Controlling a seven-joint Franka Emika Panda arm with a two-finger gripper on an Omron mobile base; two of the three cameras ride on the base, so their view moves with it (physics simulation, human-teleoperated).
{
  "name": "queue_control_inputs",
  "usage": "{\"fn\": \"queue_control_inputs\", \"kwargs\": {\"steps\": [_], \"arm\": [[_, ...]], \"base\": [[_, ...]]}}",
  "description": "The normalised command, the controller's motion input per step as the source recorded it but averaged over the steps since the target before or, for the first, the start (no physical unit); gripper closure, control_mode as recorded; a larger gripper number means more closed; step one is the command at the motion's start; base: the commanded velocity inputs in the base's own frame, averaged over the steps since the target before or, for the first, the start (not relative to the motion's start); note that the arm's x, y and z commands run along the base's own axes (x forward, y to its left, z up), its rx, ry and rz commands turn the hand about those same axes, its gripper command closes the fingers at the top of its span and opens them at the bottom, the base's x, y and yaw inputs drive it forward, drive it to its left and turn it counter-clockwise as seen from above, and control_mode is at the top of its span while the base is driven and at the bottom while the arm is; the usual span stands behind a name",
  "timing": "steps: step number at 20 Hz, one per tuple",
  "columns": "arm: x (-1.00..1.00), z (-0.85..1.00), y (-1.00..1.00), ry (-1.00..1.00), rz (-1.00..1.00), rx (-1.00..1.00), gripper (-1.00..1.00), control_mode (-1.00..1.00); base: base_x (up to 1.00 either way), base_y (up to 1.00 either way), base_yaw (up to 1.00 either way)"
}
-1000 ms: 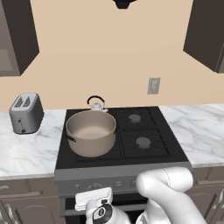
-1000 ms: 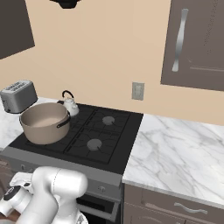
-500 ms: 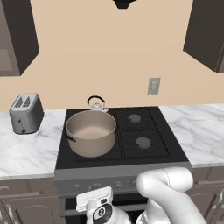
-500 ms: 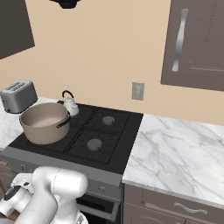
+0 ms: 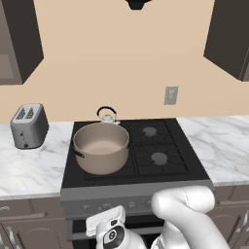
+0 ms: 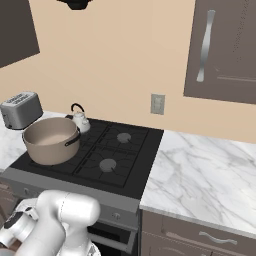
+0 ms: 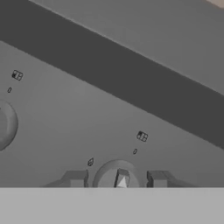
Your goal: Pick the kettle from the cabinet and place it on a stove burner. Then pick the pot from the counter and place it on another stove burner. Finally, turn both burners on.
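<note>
1. The pot sits on the front left burner of the black cooktop, its rim close to the cooktop's front left edge; in the right base view the pot overhangs none of the stove's sides.
2. The kettle stands on the rear left burner, just behind the pot and near the back wall; from the right, the kettle is just beside the pot's far rim, though I cannot tell whether they touch.
3. The two right-hand burners are bare, with open grate around them.
4. The counter runs wide to the right of the stove; on the left a toaster stands well apart from the pot.
5. The cabinet hangs above the right counter, door shut, its wavy handle upright.
6. The arm bends low in front of the stove, below the counter edge, its wrist at the control panel.
7. In the hand view the pincer has its fingers apart, one on each side of a round knob on the grey control panel. Whether they touch it I cannot tell.
8. A second knob shows at the left edge of that view, well apart from the first.
</note>
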Motion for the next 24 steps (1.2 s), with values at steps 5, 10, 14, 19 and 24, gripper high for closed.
{"fn": "queue_control_inputs", "kwargs": {"steps": [5,10,14,19,24], "arm": [[0.0,0.0,0.0,0.02,-0.03,-0.22,1.0,-1.0],[0.0,0.0,0.0,0.02,-0.04,-0.23,1.0,-1.0],[0.0,0.0,0.0,0.03,-0.04,-0.22,1.0,-1.0],[0.0,0.0,0.0,0.03,-0.03,-0.22,1.0,-1.0],[0.0,0.0,0.0,0.02,-0.03,-0.21,1.0,-1.0]], "base": [[0.0,0.0,0.0],[0.0,0.0,0.0],[0.0,0.0,0.0],[0.0,0.0,0.0],[0.0,0.0,0.0]]}}
